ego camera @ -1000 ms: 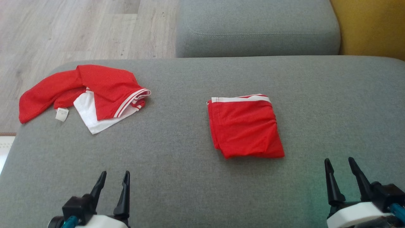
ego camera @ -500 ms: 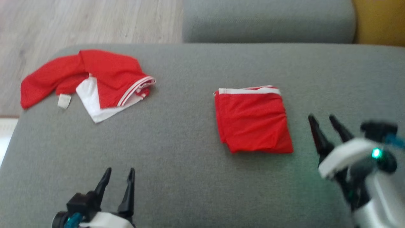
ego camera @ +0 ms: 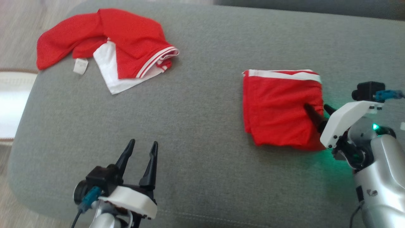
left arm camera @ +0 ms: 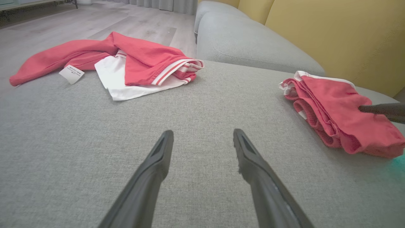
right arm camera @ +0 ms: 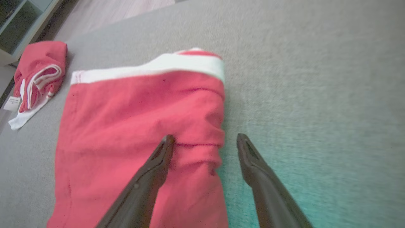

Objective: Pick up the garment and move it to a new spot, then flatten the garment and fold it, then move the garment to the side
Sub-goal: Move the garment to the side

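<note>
Folded red garment (ego camera: 278,110) with a white band lies on the right half of the grey seat cushion (ego camera: 202,133); nearest, over the cushion's front left part, the left gripper (ego camera: 143,142) hovers with its jaws wide apart, holding nothing. Farther in, the right gripper (ego camera: 316,106) stands open astride that garment's right edge, one finger over the cloth, the other over the cushion. At the cushion's far left corner lies a crumpled red and white garment (ego camera: 126,47).
</note>
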Motion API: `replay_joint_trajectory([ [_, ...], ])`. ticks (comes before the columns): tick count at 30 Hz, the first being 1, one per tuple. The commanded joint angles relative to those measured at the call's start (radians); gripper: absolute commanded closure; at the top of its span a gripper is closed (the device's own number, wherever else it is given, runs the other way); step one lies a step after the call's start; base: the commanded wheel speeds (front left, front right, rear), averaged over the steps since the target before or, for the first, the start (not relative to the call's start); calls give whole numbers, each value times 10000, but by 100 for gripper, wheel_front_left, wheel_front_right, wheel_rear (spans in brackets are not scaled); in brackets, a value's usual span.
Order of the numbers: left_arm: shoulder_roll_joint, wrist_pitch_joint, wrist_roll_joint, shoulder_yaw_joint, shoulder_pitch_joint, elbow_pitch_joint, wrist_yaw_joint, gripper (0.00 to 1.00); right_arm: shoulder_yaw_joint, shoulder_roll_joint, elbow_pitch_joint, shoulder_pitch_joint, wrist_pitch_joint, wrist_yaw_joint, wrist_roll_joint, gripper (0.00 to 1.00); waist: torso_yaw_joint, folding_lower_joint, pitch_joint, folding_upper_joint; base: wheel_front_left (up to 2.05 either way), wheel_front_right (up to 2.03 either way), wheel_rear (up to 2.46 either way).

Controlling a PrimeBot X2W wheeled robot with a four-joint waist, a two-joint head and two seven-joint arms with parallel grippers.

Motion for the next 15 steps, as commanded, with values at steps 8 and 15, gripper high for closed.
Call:
replay_joint_trajectory([
  [8, -14, -122, 16, 284, -635, -452, 300, 0, -223, 531, 704, -766, -119, -7, 310, 100, -118, -1, 331, 0, 0, 0, 0],
  [15, -14, -122, 292, 632, -635, -814, 261, 0, -293, 135, 591, -1260, -653, -7, 433, 100, -1714, -1, 610, 0, 0, 0, 0],
])
